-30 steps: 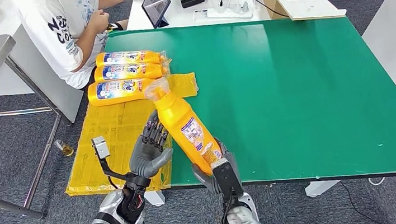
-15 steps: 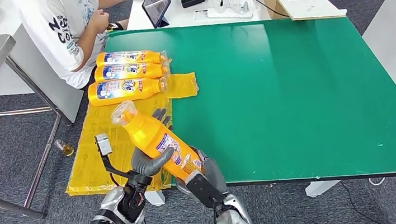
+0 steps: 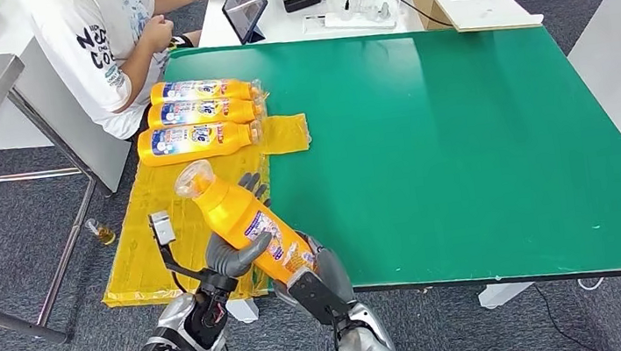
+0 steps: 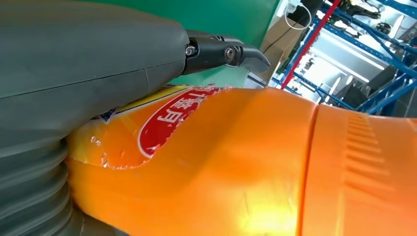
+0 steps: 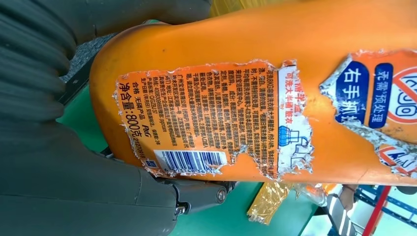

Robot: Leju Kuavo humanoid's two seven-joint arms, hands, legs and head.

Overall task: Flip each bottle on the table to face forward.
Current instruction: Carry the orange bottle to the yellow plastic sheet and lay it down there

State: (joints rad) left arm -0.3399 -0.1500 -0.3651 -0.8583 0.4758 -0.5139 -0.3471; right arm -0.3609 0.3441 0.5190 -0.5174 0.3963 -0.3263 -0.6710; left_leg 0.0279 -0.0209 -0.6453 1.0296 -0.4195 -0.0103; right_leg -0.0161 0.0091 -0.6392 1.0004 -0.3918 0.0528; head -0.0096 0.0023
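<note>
Bottle (image 3: 247, 227) tilted, gripped between left robot hand (image 3: 240, 245) and right robot hand (image 3: 318, 285).

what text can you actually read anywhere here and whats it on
"净含量:800克": back label of the held bottle, right wrist view.
"右手": blue patch on that bottle's torn label.
Barcode digits and fine print there: too small.
Three lying bottles, person's shirt: print too blurred.
</note>
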